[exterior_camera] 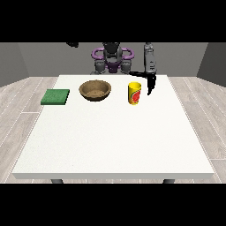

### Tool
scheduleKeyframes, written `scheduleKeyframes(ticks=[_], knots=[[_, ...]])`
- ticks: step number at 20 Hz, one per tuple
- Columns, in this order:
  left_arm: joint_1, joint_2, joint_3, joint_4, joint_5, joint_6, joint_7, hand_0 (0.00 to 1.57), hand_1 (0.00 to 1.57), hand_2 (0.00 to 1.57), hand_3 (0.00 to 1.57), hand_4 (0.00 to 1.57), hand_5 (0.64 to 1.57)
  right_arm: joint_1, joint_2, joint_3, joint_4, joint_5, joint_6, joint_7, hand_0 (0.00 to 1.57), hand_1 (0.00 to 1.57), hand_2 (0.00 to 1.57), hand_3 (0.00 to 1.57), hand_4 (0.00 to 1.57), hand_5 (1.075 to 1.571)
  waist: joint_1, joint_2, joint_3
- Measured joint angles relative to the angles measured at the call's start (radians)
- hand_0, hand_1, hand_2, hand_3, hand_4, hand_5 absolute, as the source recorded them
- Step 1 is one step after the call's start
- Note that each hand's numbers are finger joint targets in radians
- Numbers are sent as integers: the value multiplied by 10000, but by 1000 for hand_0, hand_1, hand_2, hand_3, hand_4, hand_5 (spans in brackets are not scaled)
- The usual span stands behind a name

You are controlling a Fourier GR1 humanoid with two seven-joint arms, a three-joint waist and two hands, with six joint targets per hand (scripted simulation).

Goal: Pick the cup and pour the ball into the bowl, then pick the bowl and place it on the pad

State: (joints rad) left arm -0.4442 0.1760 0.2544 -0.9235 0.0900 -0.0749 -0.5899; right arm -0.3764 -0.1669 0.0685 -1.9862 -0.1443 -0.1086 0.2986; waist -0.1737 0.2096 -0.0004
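Yellow cup point(134, 93) is standing upright on the worktop point(114, 137); hand at the view's right point(150, 85) is hanging just beside it, finger state unclear.

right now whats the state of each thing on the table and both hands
cup: upright on the table, not held, contents not visible
bowl: upright on the table, looks empty, not on the pad
pad: flat on the table, nothing on it
hand at the view's right: hanging beside the cup, apart from it, holding nothing
hand at the view's left: raised above the table's far side, holding nothing
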Motion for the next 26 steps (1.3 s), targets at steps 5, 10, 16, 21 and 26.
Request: scheduleKeyframes(ticks=[5,10,16,21,26], knots=[[-541,25,227,1214,-22,202,-834,0,0,0,0,0,1429,74,-291,-515,-380,-405,385,117,0,0,0,0,0,1567,-291,237,0],[-973,354,597,2312,78,221,-1554,0,0,0,0,0,1418,321,-589,-950,-1098,-884,817,209,0,0,0,0,0,1567,-750,553,-3],[-1151,667,727,3090,-308,975,-2775,1319,1319,1571,1571,1002,1497,383,-891,-1367,-1855,-1367,1138,408,0,0,0,0,0,1562,-1141,1047,-3],[-1014,803,601,3382,-960,2215,-3517,1322,1322,1571,1571,1075,1484,517,-1134,-1858,-2055,-1858,1391,523,0,0,0,0,89,1561,-1324,1123,21],[-1154,574,110,3512,-1620,3191,-3033,1342,1342,1571,1571,1105,1500,758,-1398,-2551,-1409,-2562,1795,606,0,0,0,0,152,1558,-1146,307,24]])
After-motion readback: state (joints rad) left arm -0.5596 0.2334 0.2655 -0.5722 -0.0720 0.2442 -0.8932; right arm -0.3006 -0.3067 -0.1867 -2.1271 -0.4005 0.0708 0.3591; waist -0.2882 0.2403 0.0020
